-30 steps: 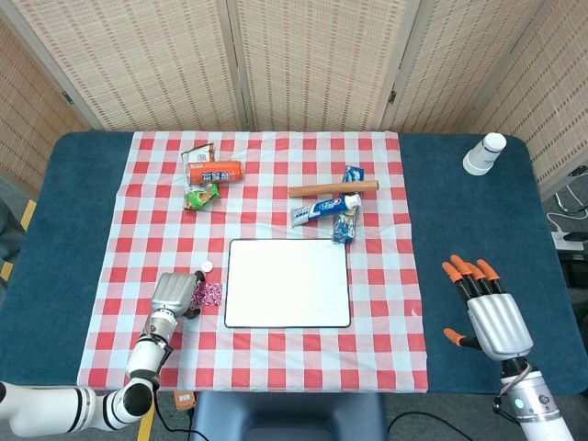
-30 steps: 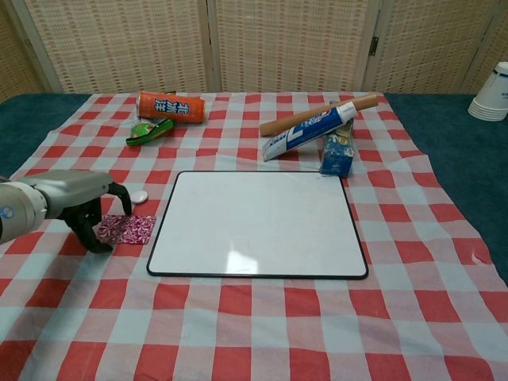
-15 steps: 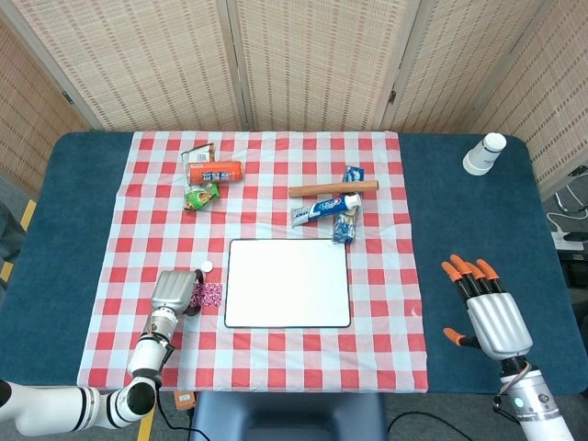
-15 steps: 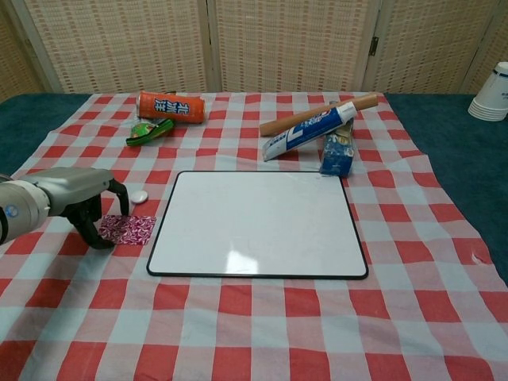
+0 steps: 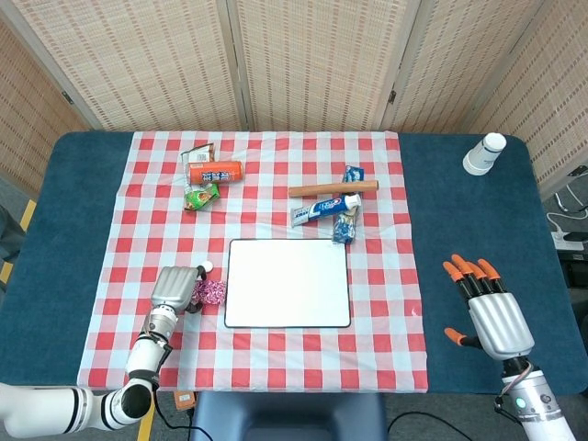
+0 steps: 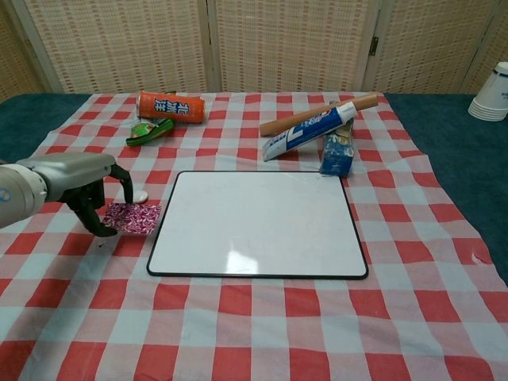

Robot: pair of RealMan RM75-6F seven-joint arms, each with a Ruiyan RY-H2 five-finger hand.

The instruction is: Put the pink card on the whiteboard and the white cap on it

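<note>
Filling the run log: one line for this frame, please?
step: card pickup | left hand: holds pink card, lifted beside whiteboard | white cap: on cloth | right hand: open, idle | whiteboard: bare

A red-and-white checked cloth (image 5: 276, 358) covers the middle of a dark blue table (image 5: 73, 239). Toward the far left of the cloth lies an orange can (image 6: 171, 106) on its side, with a green wrapper (image 6: 149, 131) just in front of it. Right of centre, a wooden rolling pin (image 6: 317, 115) lies against a toothpaste tube (image 6: 305, 133), with a small blue packet (image 6: 336, 155) beside them. A stack of white paper cups (image 5: 483, 153) stands at the far right corner, before woven screens (image 5: 312, 60)
</note>
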